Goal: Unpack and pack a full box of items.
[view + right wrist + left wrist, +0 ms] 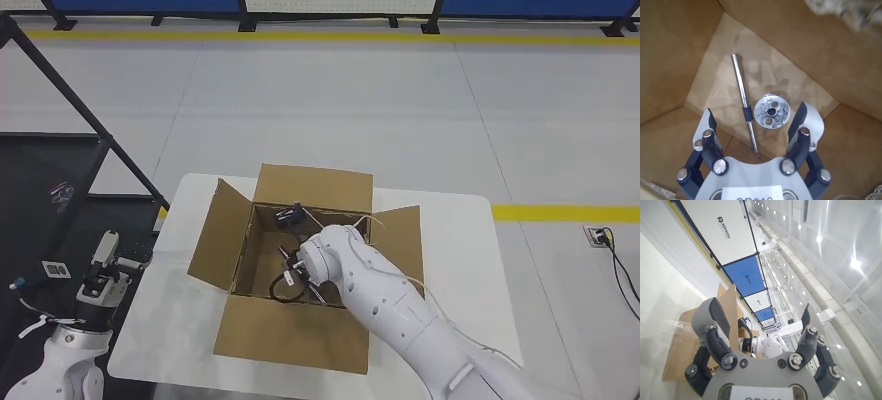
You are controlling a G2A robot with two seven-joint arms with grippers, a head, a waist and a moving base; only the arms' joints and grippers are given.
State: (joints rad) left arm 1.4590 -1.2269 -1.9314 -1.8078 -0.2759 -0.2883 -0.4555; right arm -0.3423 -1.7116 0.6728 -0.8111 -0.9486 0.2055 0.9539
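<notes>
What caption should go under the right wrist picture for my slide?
Open right claw hangs inside a cardboard box above a shiny metal rod and a round metal disc.

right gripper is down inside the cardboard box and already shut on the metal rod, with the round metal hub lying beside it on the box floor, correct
Not quite: the right gripper is open and holds nothing. The right wrist view shows its jaws spread wide above the metal rod, which lies loose on the floor of the cardboard box beside the round metal hub. The rest is as you say.
</notes>
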